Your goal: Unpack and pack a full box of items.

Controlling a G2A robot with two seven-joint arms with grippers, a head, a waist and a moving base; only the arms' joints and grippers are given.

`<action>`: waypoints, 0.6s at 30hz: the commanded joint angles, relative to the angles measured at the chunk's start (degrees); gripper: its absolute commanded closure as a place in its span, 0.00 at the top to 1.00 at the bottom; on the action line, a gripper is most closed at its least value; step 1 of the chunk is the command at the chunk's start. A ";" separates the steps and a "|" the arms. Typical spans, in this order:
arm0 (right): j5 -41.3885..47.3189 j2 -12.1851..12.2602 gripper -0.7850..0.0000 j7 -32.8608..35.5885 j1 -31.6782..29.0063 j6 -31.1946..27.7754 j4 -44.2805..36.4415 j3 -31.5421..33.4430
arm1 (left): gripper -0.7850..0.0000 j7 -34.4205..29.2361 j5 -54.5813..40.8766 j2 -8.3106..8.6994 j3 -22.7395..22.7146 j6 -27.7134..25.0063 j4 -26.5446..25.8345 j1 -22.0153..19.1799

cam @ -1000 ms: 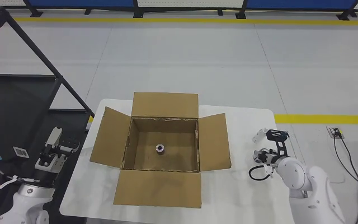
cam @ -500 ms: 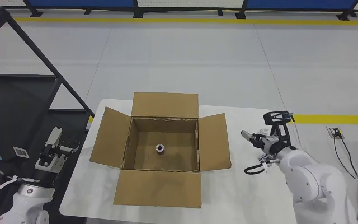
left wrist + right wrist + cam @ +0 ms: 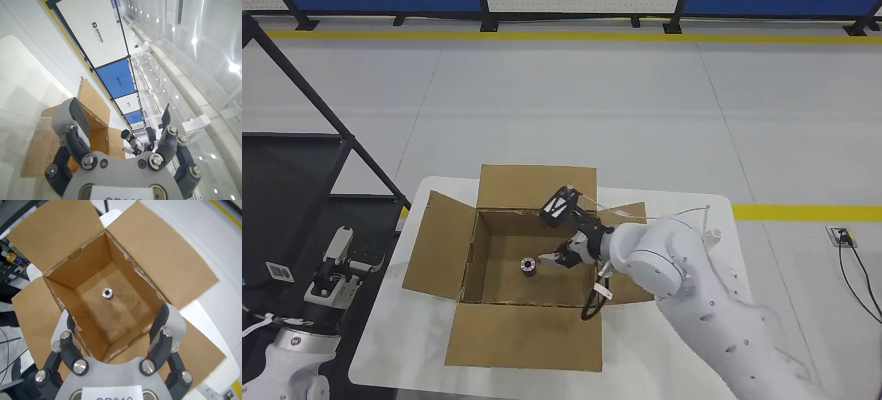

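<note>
my right jaws hang open and empty above the cardboard box [image 3: 538, 186] on the counter [image 3: 392, 340], a metal ring [image 3: 529, 265] lying on its floor, my left jaws open beside the counter.

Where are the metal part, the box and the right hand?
metal part [image 3: 107, 293]: right wrist view, its top face.
box [image 3: 160, 256]: right wrist view, an opened flap.
right hand [image 3: 116, 311]: right wrist view, midway between its open fingertips.

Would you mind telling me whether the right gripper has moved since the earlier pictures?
Yes: the right gripper swung from near the table's right edge to above the open cardboard box.
</note>
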 commanded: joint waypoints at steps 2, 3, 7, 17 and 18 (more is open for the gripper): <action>3.14 -3.23 1.00 -1.83 6.80 0.04 12.86 -8.15 | 1.00 0.02 -0.05 0.08 -0.43 -0.45 0.54 0.58; 4.00 -4.38 1.00 -2.44 8.25 -0.03 16.24 -10.43 | 1.00 -0.07 -0.03 0.13 -0.66 -0.56 0.84 0.73; 7.19 -8.95 1.00 -5.88 12.47 -0.55 28.35 -17.24 | 1.00 -1.52 0.90 0.41 -1.47 -0.92 1.77 1.38; 12.51 -18.71 1.00 -17.87 15.71 -0.74 49.04 -24.08 | 1.00 -5.19 2.57 0.99 -1.73 -3.11 2.31 2.89; 12.77 -19.50 1.00 -19.33 15.86 -0.22 50.42 -24.28 | 1.00 -5.61 2.66 1.03 -1.63 -3.14 2.21 3.00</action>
